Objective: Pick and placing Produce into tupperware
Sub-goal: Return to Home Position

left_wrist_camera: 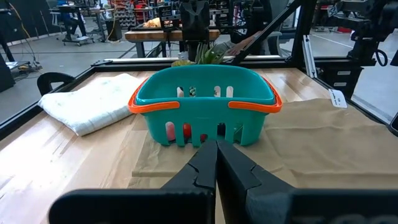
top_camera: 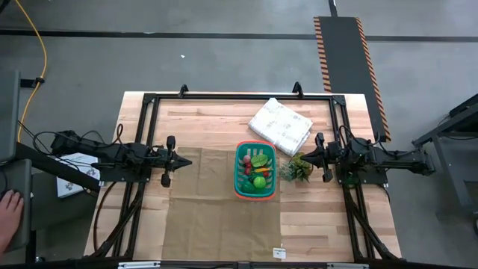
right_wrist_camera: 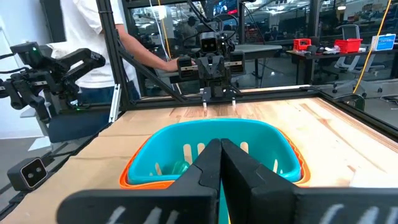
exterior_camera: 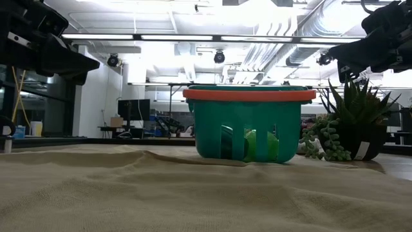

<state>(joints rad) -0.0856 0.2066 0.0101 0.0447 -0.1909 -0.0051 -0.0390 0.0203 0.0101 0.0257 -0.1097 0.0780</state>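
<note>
The teal tupperware basket point(top_camera: 255, 170) with an orange rim stands on a tan cloth point(top_camera: 216, 209) at the table's middle. Inside it lie produce pieces point(top_camera: 258, 173): green leafy and round ones, red ones. Through the slots some show green point(exterior_camera: 252, 145) and red point(left_wrist_camera: 186, 129). My left gripper point(top_camera: 188, 160) hovers shut to the basket's left, pointing at it, fingers point(left_wrist_camera: 216, 149) together. My right gripper point(top_camera: 300, 156) hovers shut to the basket's right, above the spiky plant, fingers point(right_wrist_camera: 219, 149) together. Neither touches anything.
A spiky green potted plant point(top_camera: 297, 170) stands right beside the basket's right side. A white rumpled cloth bundle point(top_camera: 280, 124) lies at the table's far side. A small white tag point(top_camera: 279, 252) sits at the near edge. A person's hand point(top_camera: 7, 213) shows left of the table.
</note>
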